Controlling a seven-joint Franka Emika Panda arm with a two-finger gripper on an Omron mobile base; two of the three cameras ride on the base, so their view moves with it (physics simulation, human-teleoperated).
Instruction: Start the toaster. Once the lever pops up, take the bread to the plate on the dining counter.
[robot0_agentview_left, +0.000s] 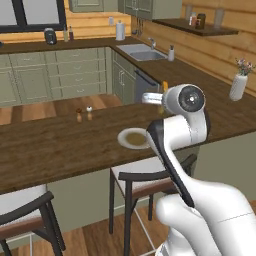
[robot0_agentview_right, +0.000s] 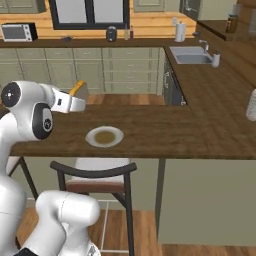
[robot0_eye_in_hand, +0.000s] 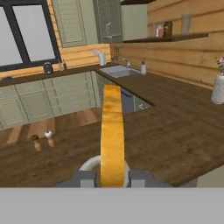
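The dining counter (robot0_agentview_right: 165, 130) stretches across in front of the robot, a long dark wood slab with stools tucked under its near side. On it, close to the near edge, sits the plate (robot0_agentview_right: 104, 136), pale with a brownish centre and nothing on it yet. Farther back on the slab stand two small shakers (robot0_agentview_left: 84, 114), well apart from the plate.

The gripper (robot0_eye_in_hand: 112, 178) is raised above the counter, and its jaws are nearly closed, clamped on the lower edge of the bread (robot0_eye_in_hand: 112, 133). The slice stands upright on edge between the two fingers, golden-tan with a darker crust. From the right base camera it hangs up and to the left of the plate, not touching it; in the hand camera the plate's rim shows just behind the base of the slice.

By my reading, the toasting and the carry are mostly done. What remains is lowering the slice onto the plate and letting go.
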